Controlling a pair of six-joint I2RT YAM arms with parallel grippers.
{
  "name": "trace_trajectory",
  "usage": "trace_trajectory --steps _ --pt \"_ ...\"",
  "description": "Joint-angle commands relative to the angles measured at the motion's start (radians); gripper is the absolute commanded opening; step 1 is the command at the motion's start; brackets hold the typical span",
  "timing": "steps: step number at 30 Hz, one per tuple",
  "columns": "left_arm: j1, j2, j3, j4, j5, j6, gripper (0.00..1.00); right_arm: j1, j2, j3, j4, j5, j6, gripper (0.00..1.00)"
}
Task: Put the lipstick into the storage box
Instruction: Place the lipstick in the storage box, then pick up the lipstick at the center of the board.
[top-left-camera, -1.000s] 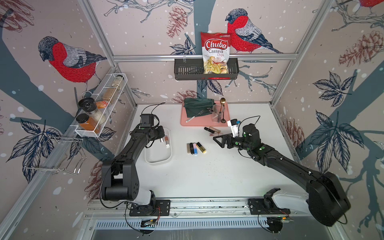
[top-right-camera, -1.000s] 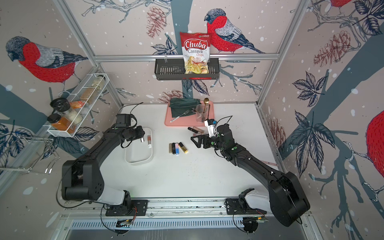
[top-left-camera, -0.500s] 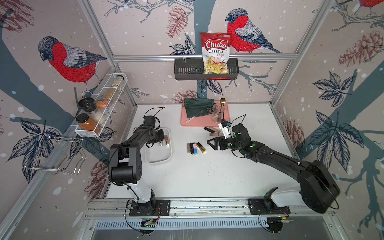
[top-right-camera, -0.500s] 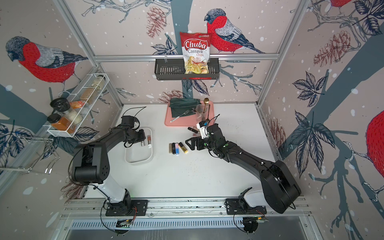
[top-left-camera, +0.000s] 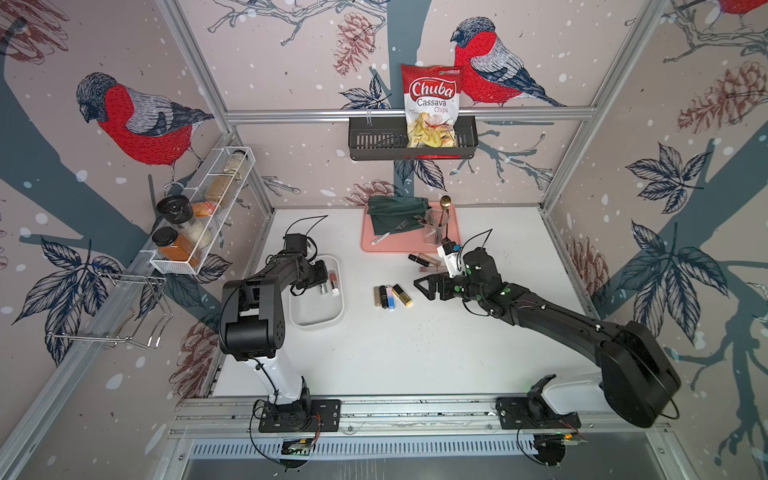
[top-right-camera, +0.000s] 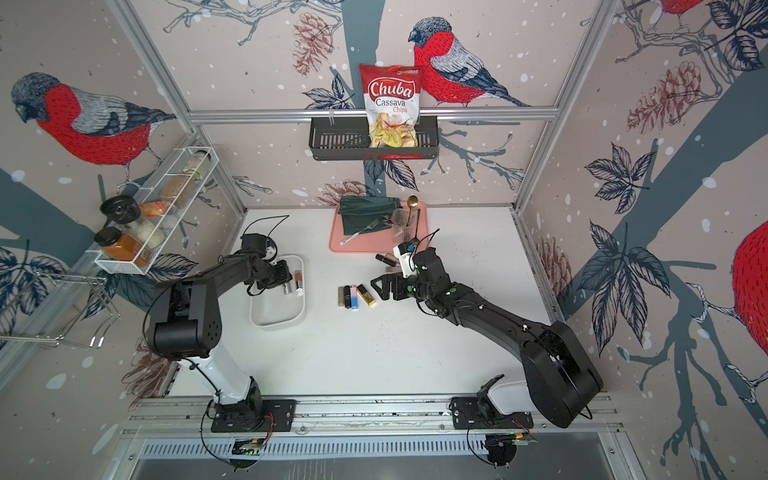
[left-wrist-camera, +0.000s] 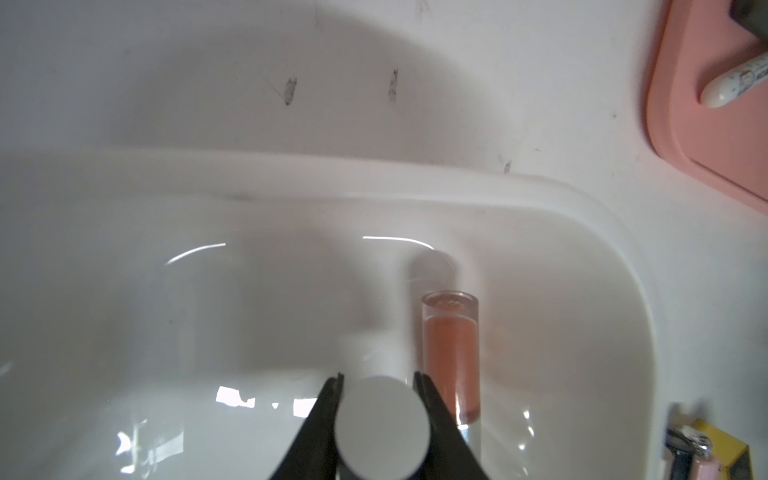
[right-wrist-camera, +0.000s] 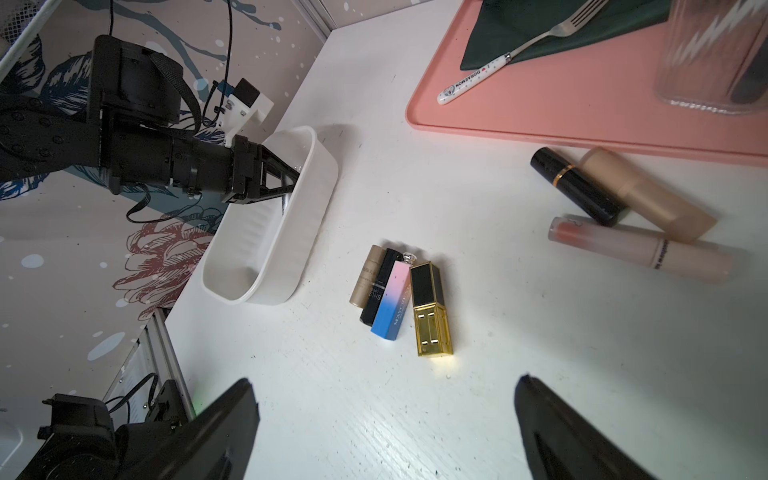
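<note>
The lipstick (left-wrist-camera: 382, 424), a pale tube with a round grey cap, sits between the left gripper's (left-wrist-camera: 378, 376) fingers inside the storage box (left-wrist-camera: 374, 178). Its long axis runs along the fingers, cap toward the wrist. Whether they pinch it I cannot tell. The right gripper (right-wrist-camera: 384, 378) gapes wide.

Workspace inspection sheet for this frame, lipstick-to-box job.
Surface: white table, faint marks.
Job's things: storage box holds a pink gloss tube; four lipsticks in a row and three lipsticks near the pink tray lie outside.
Clutter: pink tray carries napkin, fork, glass.
Grippers: left gripper inside box, fingers flanking a grey-capped lipstick, grip unclear; right gripper open above the table.
Cables: left wrist cable and right wrist cable loop above arms.
Surroundings: chip bag in wall basket; spice rack.
</note>
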Motion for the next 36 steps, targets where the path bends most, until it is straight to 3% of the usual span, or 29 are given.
trace_trajectory --steps 1,9,15,22,26,29,33,36 --pt "0.003 -0.005 0.001 0.016 0.033 0.000 0.40 0.001 -0.013 -0.002 -0.006 0.027 -0.008 1.00" --pt "0.006 -0.024 -0.004 0.025 0.065 -0.009 0.46 -0.001 -0.031 0.002 -0.033 0.059 -0.021 1.00" --pt "0.011 -0.115 -0.026 0.053 0.098 -0.024 0.47 -0.052 -0.022 0.052 -0.141 0.146 -0.060 1.00" --pt "0.014 -0.307 -0.113 0.218 0.272 -0.046 0.48 -0.172 0.075 0.140 -0.257 0.156 -0.108 1.00" --pt "0.008 -0.390 -0.184 0.354 0.440 -0.071 0.49 -0.205 0.166 0.199 -0.272 0.139 -0.133 1.00" --pt "-0.050 -0.397 -0.193 0.370 0.524 -0.058 0.50 -0.221 0.246 0.244 -0.270 0.136 -0.137 1.00" --pt "-0.218 -0.428 -0.141 0.213 0.452 0.081 0.53 -0.228 0.343 0.292 -0.258 0.139 -0.145 1.00" --pt "-0.273 -0.490 -0.163 0.177 0.462 0.096 0.54 -0.228 0.403 0.323 -0.245 0.139 -0.149 1.00"
